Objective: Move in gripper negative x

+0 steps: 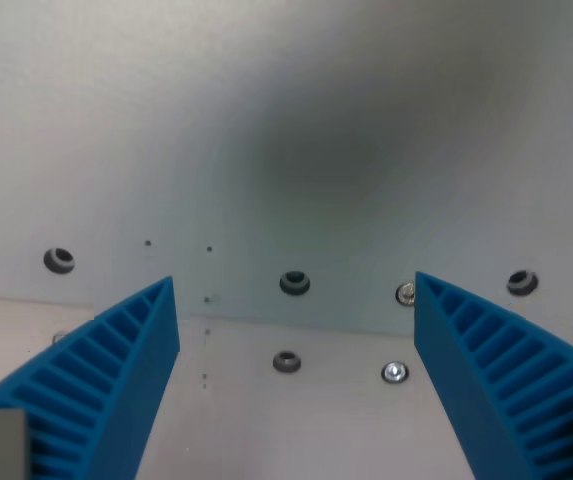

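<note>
Gripper (296,300) fingers (116,370) stand apart and, as far as we see, empty: no object needs grasping, only translation.

Ribbed blue plastic gripper fingers (116,370) looked matt. The pale grey metal panel (296,130) appeared smooth, dotted with shiny metal screws (395,373).

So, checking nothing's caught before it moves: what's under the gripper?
Under the open gripper lies a pale metal plate with screw holes and screws. Nothing sits between the blue fingers. The fingers cover the plate at both lower corners.
</note>
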`<state>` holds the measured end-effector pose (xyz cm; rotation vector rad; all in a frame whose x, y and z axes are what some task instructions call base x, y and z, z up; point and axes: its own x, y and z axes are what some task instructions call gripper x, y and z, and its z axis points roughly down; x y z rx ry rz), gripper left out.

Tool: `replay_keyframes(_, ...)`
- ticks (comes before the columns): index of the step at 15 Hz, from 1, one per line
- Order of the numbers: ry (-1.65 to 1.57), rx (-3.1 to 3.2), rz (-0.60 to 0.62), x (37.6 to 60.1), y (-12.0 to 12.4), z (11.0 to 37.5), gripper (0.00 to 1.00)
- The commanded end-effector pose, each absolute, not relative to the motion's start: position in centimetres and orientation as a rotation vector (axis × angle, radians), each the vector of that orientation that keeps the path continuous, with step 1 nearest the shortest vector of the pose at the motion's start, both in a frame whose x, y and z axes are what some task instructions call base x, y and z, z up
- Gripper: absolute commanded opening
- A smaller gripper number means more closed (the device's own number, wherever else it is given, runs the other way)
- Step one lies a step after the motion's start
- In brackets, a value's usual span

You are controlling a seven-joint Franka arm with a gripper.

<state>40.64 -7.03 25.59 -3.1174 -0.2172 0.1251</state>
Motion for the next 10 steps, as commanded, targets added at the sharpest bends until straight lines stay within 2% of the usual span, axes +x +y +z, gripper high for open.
replay_keyframes(1, -0.244, -3.132, 0.007, 37.9, -7.5, 26.4, 1.0)
replay_keyframes(10, -0.244, -3.132, 0.007, 33.5, -8.2, 26.4, 1.0)
